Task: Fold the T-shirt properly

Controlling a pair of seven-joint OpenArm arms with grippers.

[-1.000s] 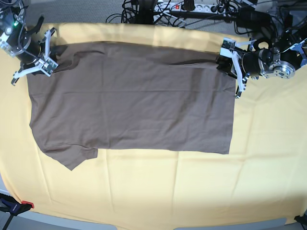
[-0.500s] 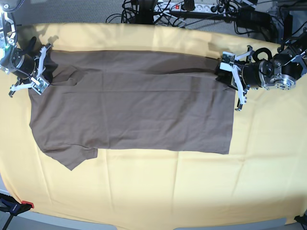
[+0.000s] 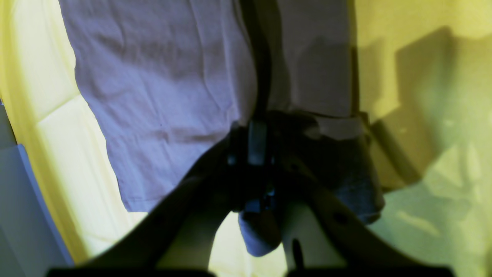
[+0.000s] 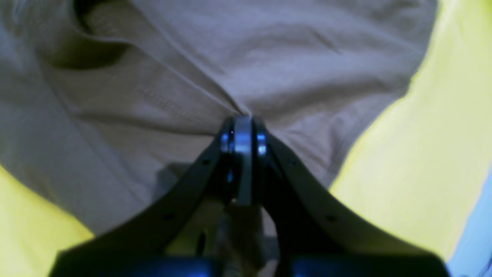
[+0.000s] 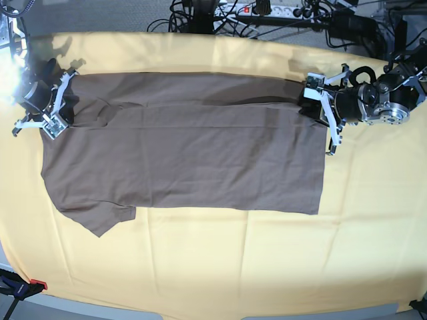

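Note:
The taupe-brown T-shirt [image 5: 187, 153] lies spread flat on the yellow cloth [image 5: 233, 267], with one sleeve at the near left. My right gripper [image 5: 60, 103] is at the shirt's far left corner. In the right wrist view it [image 4: 242, 123] is shut on a pinch of the brown fabric [image 4: 269, 57]. My left gripper [image 5: 315, 103] is at the shirt's far right corner. In the left wrist view it [image 3: 255, 132] is shut on the shirt's edge [image 3: 165, 88], and a fold of cloth hangs under the fingers.
Cables and a power strip [image 5: 267, 10] lie beyond the far edge of the table. A red clamp [image 5: 30, 287] sits at the near left corner. The yellow cloth reaches past the shirt on all sides.
My right gripper has moved a little, still closed on the shirt's far left corner. The shirt's far edge now runs straighter. The left gripper has barely moved.

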